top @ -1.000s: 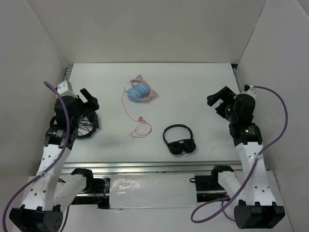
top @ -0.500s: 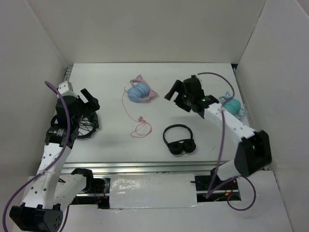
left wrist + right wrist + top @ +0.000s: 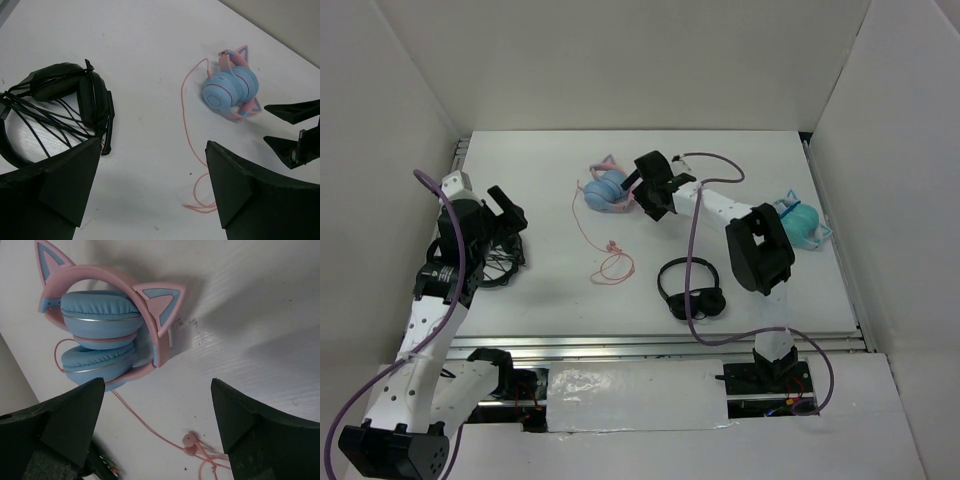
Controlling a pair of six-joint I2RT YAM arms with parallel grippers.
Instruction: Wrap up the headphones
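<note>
R jaws spread wide beside headphones (image 3: 100, 305)

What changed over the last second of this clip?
The right hand swung leftward across to the headphones and now hangs open beside them, gripping nothing. Its move uncovered a teal pair at the right. The left hand, pink cable and black headphones stayed put.

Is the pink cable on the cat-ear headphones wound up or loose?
Loose. The cable trails from the headphones across the table, ending in a small loop, not wound around them.
</note>
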